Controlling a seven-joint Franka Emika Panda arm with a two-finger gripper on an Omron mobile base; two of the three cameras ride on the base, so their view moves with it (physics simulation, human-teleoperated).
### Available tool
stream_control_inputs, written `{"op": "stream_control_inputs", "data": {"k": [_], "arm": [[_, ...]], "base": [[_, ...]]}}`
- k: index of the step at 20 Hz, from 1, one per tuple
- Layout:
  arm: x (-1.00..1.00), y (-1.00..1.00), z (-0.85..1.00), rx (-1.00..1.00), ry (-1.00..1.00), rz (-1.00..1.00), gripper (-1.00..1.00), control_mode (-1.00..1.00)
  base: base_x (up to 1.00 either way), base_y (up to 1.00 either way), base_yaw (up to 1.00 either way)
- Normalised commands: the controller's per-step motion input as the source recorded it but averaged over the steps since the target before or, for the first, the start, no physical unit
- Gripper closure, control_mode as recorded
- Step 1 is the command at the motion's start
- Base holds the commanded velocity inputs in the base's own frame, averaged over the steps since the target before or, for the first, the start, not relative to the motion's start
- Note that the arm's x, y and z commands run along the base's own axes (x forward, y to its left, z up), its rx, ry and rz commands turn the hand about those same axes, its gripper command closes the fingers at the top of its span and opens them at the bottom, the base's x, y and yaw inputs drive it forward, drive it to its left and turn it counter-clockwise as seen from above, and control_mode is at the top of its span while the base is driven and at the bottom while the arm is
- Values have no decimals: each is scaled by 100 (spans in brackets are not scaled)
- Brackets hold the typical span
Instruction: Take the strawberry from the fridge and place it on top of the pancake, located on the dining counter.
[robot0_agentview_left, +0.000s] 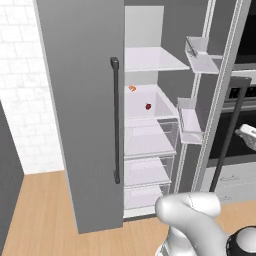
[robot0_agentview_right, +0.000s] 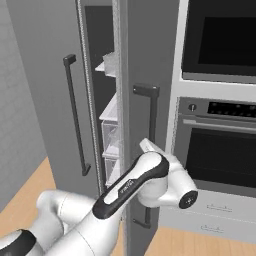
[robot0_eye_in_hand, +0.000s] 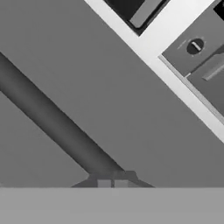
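The fridge (robot0_agentview_left: 80, 100) stands with its left door closed and its right door (robot0_agentview_right: 145, 60) swung open. Inside, the tiny red strawberry (robot0_agentview_left: 148, 106) lies on a white middle shelf. A small orange food piece (robot0_agentview_left: 132, 88) sits behind it to the left. My gripper (robot0_agentview_right: 146, 146) is at the outer face of the open door, right by its dark bar handle (robot0_agentview_right: 151, 125). In the hand view the handle (robot0_eye_in_hand: 57, 127) runs diagonally down to my gripper (robot0_eye_in_hand: 112, 183), whose tips stand close together with nothing seen between them. The pancake and dining counter are out of view.
A black-fronted wall oven (robot0_agentview_right: 220, 150) with white drawers below stands right of the fridge. Door bins (robot0_agentview_left: 192, 122) jut from the open door's inner side. Clear drawers (robot0_agentview_left: 150, 142) fill the lower fridge. Wood floor (robot0_agentview_left: 45, 215) lies in front, and a white brick wall (robot0_agentview_left: 20, 75) to the left.
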Motion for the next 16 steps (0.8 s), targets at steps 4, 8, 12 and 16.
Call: {"op": "stream_control_inputs", "data": {"k": [4, 8, 12, 16], "arm": [[60, -100, 0, 22, 12, -2, 100, -100], [36, -100, 0, 19, 14, -3, 100, -100], [-100, -36, 27, 6, -17, 0, 100, -100], [-100, 39, 43, -6, -25, 0, 100, -100]], "base": [[0, 0, 0], [0, 0, 0], [0, 0, 0], [0, 0, 0]]}}
